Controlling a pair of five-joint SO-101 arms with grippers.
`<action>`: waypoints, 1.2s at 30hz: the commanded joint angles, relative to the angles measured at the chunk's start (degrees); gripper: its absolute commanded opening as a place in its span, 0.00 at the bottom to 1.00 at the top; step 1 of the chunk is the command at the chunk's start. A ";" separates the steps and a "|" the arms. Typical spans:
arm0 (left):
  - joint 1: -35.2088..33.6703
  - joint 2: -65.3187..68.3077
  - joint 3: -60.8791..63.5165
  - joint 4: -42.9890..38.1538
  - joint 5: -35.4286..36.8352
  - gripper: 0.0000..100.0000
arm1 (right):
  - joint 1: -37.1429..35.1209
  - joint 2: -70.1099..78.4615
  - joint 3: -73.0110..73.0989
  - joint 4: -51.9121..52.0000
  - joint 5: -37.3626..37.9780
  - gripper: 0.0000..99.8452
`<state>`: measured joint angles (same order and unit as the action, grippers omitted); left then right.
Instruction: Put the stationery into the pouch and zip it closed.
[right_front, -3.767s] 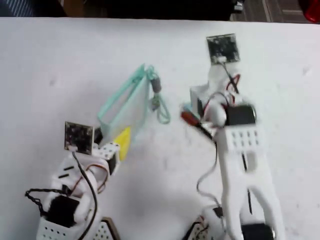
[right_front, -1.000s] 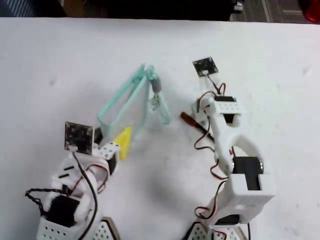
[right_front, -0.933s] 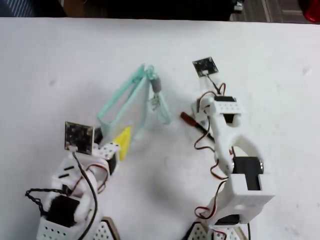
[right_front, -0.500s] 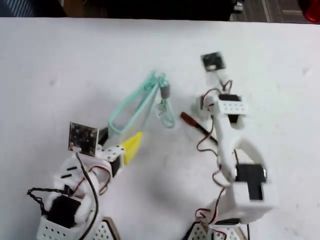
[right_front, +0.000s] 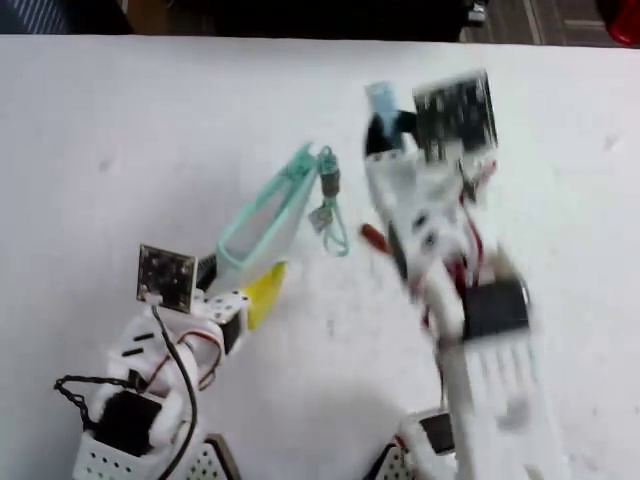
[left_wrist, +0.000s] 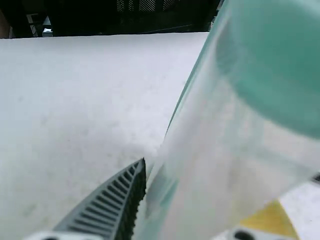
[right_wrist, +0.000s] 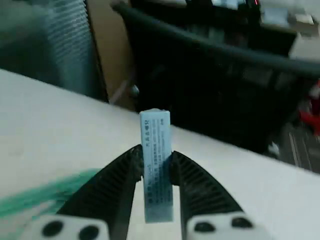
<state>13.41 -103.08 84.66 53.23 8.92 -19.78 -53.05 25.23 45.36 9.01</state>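
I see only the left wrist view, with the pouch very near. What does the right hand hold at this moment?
Observer: The right hand is shut on a small light blue block, which stands upright.
Operator: Is it above the opening?
Observer: No. From above, it shows apart from the pouch, past its far end.
Operator: Is other stationery outside?
Observer: Yes, a red pen lies on the table, partly under the right arm.
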 joint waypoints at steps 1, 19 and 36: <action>0.57 -0.48 -0.62 0.00 0.35 0.28 | -11.82 -10.68 -2.29 -0.31 -0.53 0.02; 0.48 -0.48 -0.62 0.00 0.35 0.28 | -23.60 -6.64 12.84 -12.70 -0.62 0.02; -1.89 -0.48 -0.62 -0.26 0.70 0.28 | -23.60 1.36 18.20 -20.35 -0.70 0.02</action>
<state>13.32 -103.08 84.66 53.23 8.92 -42.90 -52.18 43.25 24.26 8.75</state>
